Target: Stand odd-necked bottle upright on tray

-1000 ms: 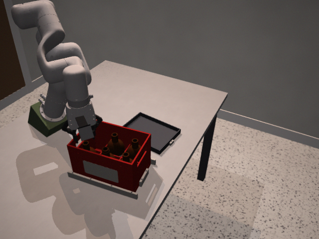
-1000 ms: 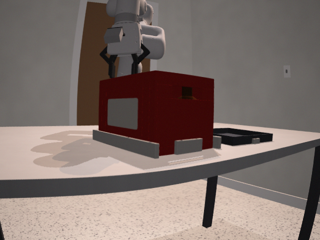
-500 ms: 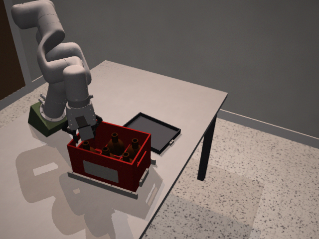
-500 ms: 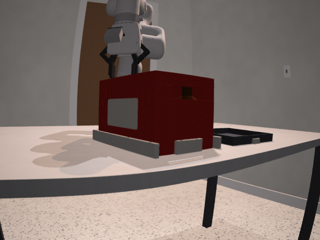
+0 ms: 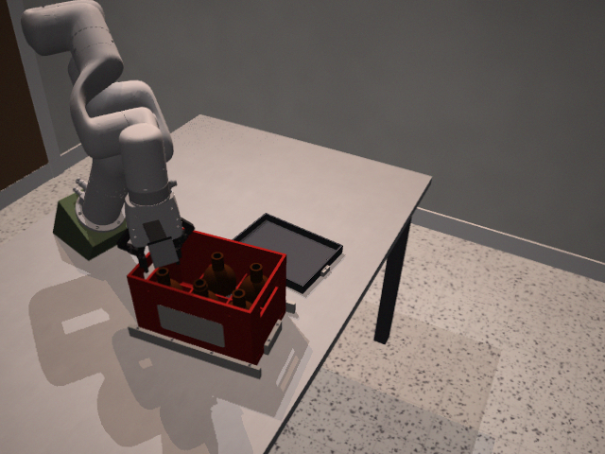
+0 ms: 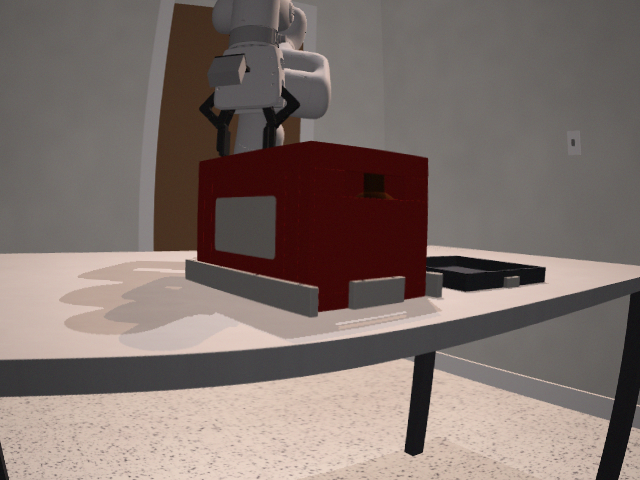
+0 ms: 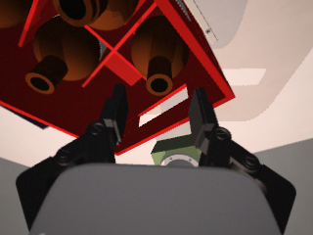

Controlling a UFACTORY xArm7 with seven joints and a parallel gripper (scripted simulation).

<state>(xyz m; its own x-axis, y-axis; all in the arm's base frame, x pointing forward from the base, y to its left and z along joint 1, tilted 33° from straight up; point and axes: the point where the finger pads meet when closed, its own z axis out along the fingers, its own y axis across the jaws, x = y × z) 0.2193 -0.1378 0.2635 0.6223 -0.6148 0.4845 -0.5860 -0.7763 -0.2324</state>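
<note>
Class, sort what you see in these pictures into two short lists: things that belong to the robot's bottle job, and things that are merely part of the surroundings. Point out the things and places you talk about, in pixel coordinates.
Part of the job:
- gripper point(image 5: 163, 258) point(image 6: 245, 147) point(image 7: 158, 98), open
- five brown bottles, all in the crate
- red crate point(image 5: 195, 304) point(image 6: 361, 242) point(image 7: 127, 73)
- black tray point(image 5: 293, 249) point(image 6: 485, 281)

Surroundings:
- wall switch point(image 6: 573, 142)
- brown door point(image 5: 17, 93) point(image 6: 188, 129)
- speckled floor point(image 5: 440, 352) point(image 6: 258, 428)

Five bottles point(image 5: 219, 278) point(image 7: 158, 59) — one crate point(image 5: 195, 305) point(image 6: 361, 248) point(image 7: 223, 88) — one tray point(image 5: 303, 288) point(image 6: 485, 281)

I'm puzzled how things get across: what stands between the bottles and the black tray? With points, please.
The red crate's wall point(image 5: 235, 245) stands between the bottles point(image 5: 218, 281) and the black tray point(image 5: 323, 278), seen from the top.
</note>
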